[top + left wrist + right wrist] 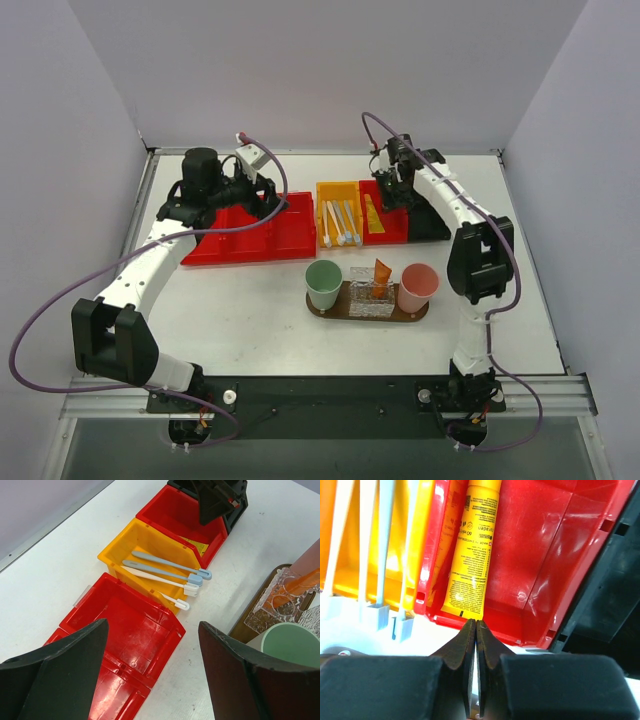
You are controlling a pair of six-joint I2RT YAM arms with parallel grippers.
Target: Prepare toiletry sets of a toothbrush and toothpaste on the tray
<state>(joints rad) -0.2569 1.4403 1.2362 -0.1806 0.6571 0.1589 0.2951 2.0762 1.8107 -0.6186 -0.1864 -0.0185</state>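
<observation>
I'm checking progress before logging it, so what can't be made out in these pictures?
Right wrist view: whether the right hand pinches the toothpaste tube; its shut fingertips are just short of the tube's end.
Same view: toothbrushes cut off by the top edge.
Left wrist view: pink cup cut off by the right edge.
Top view: orange thing in the glass too small to tell what it is.

The toothpaste tube (470, 555) is showing yellow with dark print in a red bin (545, 555); 4 toothbrushes (165, 572) are showing white and pale blue in a yellow bin (117, 547); the tray (400, 316) is looking dark brown.
</observation>
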